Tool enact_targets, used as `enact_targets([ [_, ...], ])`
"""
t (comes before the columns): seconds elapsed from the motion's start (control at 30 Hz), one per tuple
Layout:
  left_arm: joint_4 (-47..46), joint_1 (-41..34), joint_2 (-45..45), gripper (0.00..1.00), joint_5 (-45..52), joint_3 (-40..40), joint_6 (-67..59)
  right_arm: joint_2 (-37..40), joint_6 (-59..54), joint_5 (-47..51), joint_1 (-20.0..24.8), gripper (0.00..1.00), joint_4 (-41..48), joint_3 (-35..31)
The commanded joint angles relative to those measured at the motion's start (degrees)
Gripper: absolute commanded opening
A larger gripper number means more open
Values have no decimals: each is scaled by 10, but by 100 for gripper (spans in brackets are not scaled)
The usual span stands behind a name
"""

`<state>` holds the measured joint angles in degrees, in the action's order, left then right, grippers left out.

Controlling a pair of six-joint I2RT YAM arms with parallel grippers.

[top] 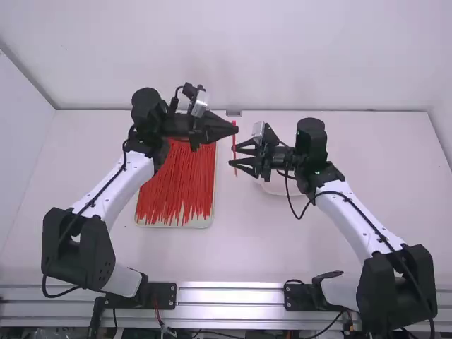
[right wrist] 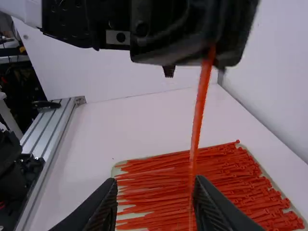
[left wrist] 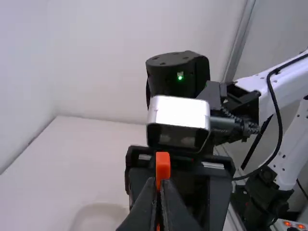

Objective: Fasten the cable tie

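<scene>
Cable tie (top: pixel 234 148) hangs in the air just off the right edge of the tray (top: pixel 174 225), near the tray's far end and apart from the pile of spare ties (top: pixel 180 185) lying on it. Left jaws are pinched together on its head, so its long axis runs roughly upright, head up and tail pointing down toward the table (top: pixel 282 233). Right jaws stand apart, facing the tray from its right side. The tail's lower stretch sits in the gap between them, close against one finger (right wrist: pixel 211 207). The right arm is the one nearer the free end. The next move looks to turn on closing there, then opening the left jaws to let go of the head.
</scene>
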<state>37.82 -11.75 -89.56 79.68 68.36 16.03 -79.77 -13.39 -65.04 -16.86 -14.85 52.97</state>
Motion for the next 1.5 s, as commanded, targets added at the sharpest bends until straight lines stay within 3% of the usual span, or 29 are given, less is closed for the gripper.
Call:
enact_targets([
  [0.0,41,2,1,2,4,11,76,-4,0,-7,-1,42,-1,15],
  [0.2,200,12,1,2,5,35,252,-4,-2,-7,-1,43,-1,15],
  [0.33,218,19,1,2,5,79,315,-4,-2,-10,-1,43,0,15],
  [0.77,-94,27,1,2,15,224,167,-4,-2,-27,-1,42,3,15],
  [1.03,-86,27,1,2,-11,229,167,-4,-1,-31,-1,24,3,15],
  [1.1,-90,27,1,2,-15,226,161,-4,0,-31,-1,11,3,15],
  [1.2,-89,27,1,2,-23,221,156,-4,1,-31,-1,0,3,15],
  [1.37,-85,27,1,2,-28,220,156,-4,0,-30,-1,0,2,15],
  [1.43,-81,28,1,16,-28,220,153,-4,0,-22,-1,0,1,15],
  [1.47,-77,28,1,47,-28,220,148,-4,1,-9,-1,0,2,15],
])
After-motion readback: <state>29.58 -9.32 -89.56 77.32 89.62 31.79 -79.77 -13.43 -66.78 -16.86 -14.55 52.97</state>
